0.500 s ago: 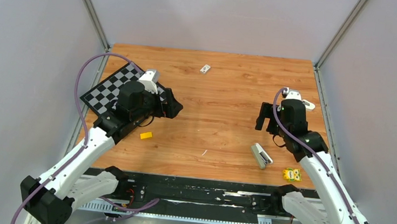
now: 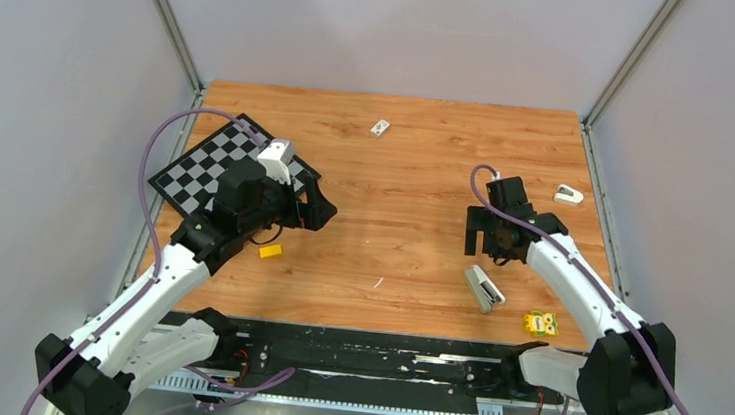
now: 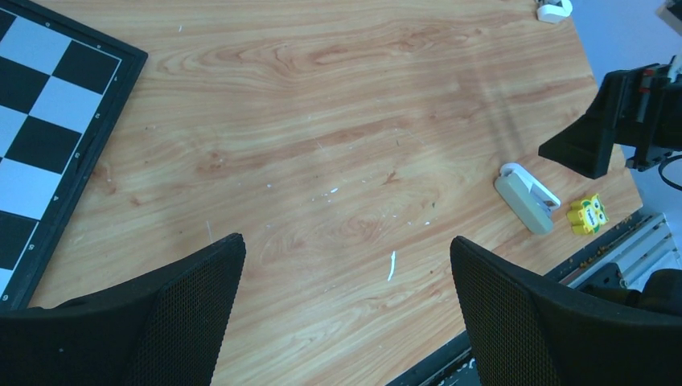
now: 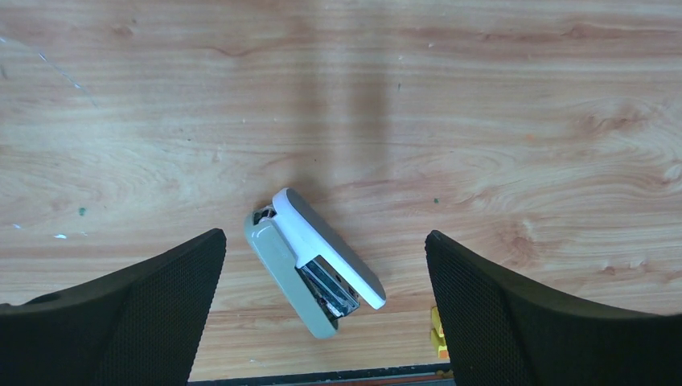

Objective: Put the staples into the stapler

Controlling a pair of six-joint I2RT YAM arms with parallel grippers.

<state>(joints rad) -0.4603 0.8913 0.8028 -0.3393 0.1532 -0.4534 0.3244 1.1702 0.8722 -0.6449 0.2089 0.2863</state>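
A: Near edge first. What's there?
B: A small yellow cartoon-faced toy by the right arm's base. It isn't part of the job. Just beyond it is the slim grey-and-white desk stapler, down on the orange wood-grain table and skewed to the edge.

A: Open or closed?
B: On its side, I judge. A dark metal channel shows between the white top and grey base at the near end, and the hinge is at the far end. It likely needs righting and swinging open before anything slides in.

A: Right gripper?
B: The right gripper hangs pointing down just behind the stapler, fingers spread wide with nothing between them. Its wrist view frames the stapler between the fingers, which reads as lining up for a pick.

A: Left?
B: The left gripper is likewise spread and empty, above the left part of the table and well apart from the stapler. It is probably parked to brace or receive.

A: The staples?
B: No strip I can confirm. A thin pale sliver lies left of the stapler, too small to tell what it is. A small yellow block sits by the left arm, and a black-and-white checkered board lies beyond that.

A: Far side?
B: A small white plastic piece lies near the right rail. A tiny white cardboard box sits near the far edge, well apart from both arms. Presumably the staples are in it, which makes for a long reach.
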